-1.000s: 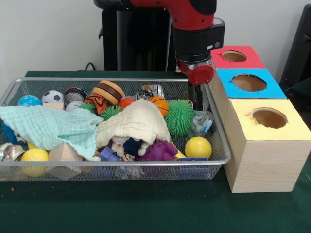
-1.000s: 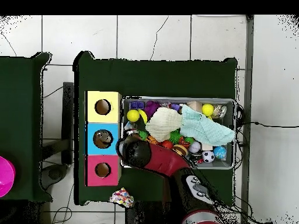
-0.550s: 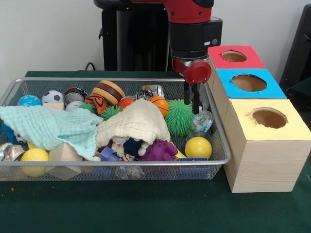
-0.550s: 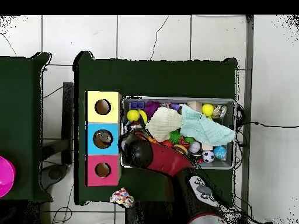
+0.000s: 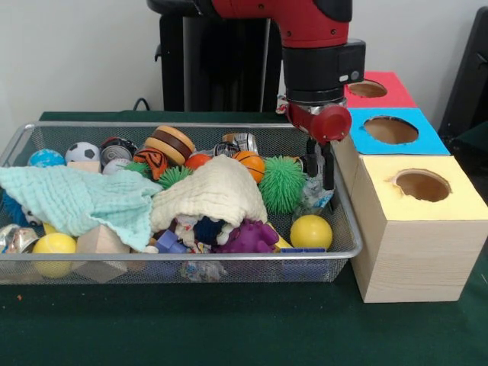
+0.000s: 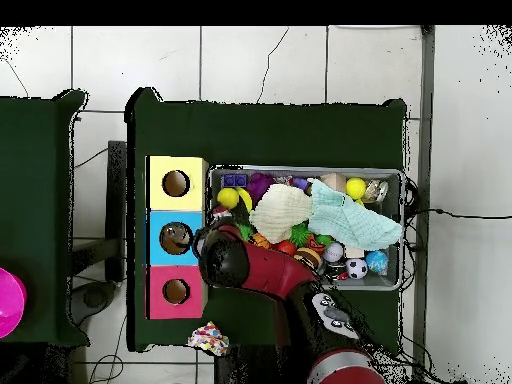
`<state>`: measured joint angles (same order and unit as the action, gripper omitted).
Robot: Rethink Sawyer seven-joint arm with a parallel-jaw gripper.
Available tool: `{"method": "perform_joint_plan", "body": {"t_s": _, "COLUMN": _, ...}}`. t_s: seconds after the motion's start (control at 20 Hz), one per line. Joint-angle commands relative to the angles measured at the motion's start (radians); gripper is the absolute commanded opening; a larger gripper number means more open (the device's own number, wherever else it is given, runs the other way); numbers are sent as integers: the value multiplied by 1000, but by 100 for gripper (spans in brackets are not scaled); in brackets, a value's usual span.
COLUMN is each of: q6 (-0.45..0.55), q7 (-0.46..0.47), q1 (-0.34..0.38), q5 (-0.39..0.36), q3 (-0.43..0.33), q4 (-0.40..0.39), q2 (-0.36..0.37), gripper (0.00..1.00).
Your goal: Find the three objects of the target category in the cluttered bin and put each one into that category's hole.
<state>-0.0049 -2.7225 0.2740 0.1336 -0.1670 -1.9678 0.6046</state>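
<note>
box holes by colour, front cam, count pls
Red hole: 1
Blue hole: 1
Yellow hole: 1
Total: 3 holes, one per box top, lined up beside the wire bin.

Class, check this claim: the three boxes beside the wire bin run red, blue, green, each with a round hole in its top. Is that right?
Not quite. The front view shows the red box, then the blue box, and the third box is a yellow box, not green. Each does have a round hole in its top, and they stand beside the wire bin.
</note>
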Motion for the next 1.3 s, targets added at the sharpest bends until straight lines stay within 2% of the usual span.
{"method": "perform_joint_plan", "body": {"t_s": 0.05, "q6": -19, "q7": -119, "q1": -46, "q5": 34, "q3": -45, "q4": 11, "q2": -106, "gripper": 100}}
{"method": "perform_joint_plan", "body": {"t_s": 0.15, "q6": -1, "q7": -116, "q1": -56, "q5": 39, "q3": -35, "q4": 12, "q2": -108, "gripper": 100}}
{"method": "perform_joint_plan", "body": {"t_s": 0.4, "q6": 16, "q7": -82, "q1": -8, "q5": 12, "q3": -37, "q4": 14, "q2": -109, "gripper": 100}}
{"method": "perform_joint_plan", "body": {"t_s": 0.65, "q6": -15, "q7": -52, "q1": 24, "q5": -19, "q3": -33, "q4": 43, "q2": -167, "gripper": 100}}
{"method": "perform_joint_plan", "body": {"t_s": 0.9, "q6": -27, "q7": -31, "q1": 46, "q5": -45, "q3": -33, "q4": 61, "q2": -181, "gripper": 100}}
{"method": "perform_joint_plan", "body": {"t_s": 1.1, "q6": -40, "q7": -12, "q1": 44, "q5": -76, "q3": -8, "q4": 84, "q2": -180, "gripper": 100}}
{"method": "perform_joint_plan", "body": {"t_s": 1.3, "q6": -93, "q7": -4, "q1": 31, "q5": -115, "q3": 27, "q4": 131, "q2": -215, "gripper": 100}}
